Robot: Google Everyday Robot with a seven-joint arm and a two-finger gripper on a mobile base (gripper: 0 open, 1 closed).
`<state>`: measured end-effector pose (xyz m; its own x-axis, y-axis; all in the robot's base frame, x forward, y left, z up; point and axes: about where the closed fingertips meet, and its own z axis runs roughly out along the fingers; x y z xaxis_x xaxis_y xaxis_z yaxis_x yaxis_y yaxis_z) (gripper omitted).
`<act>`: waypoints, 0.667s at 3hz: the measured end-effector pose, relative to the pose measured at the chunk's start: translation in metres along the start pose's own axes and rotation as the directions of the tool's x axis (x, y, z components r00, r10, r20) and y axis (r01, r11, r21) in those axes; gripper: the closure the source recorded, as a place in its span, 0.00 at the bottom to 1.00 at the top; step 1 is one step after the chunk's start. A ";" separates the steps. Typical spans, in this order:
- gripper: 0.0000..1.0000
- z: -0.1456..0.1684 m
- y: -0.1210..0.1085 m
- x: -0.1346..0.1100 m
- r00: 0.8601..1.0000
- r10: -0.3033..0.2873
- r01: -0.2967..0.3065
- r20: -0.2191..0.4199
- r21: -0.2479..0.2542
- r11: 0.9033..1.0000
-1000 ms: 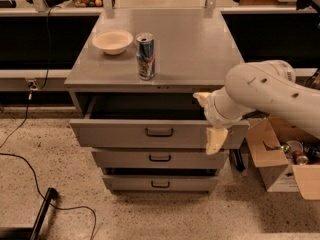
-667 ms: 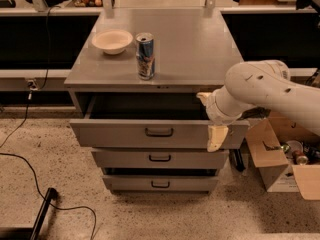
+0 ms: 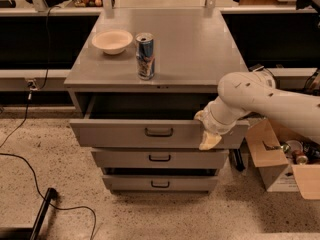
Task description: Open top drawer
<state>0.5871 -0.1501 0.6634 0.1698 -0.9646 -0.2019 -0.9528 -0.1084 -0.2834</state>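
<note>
Claw (image 3: 206,130) of the white arm (image 3: 260,96) sits against the right end of the top drawer (image 3: 125,133), well right of its black bar handle (image 3: 159,132). It is part-open and closing, and does not yet have hold of anything. The top drawer stands part-way out beneath the counter (image 3: 200,49), dark interior showing, above two narrower drawers (image 3: 159,158).

At the counter's left are a pale bowl (image 3: 112,41) and, just beside it, an upright blue can (image 3: 145,56). A jerky pull could shake the counter and topple the can, which looks tall and light.

With contact so far off the handle, a one-sided pull may skew the drawer and bind it, or the claw may slip off the flat front. At right, an open cardboard box (image 3: 272,159) lies near the arm, and a wide backward sweep might strike it.
</note>
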 end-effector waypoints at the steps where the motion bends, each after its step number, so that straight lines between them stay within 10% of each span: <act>1: 0.59 0.008 0.017 -0.004 1.000 -0.004 0.005 0.014 -0.044 0.999; 2: 0.58 0.006 0.016 -0.005 1.000 -0.004 0.005 0.014 -0.044 0.999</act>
<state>0.5723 -0.1457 0.6543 0.1774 -0.9607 -0.2137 -0.9621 -0.1236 -0.2431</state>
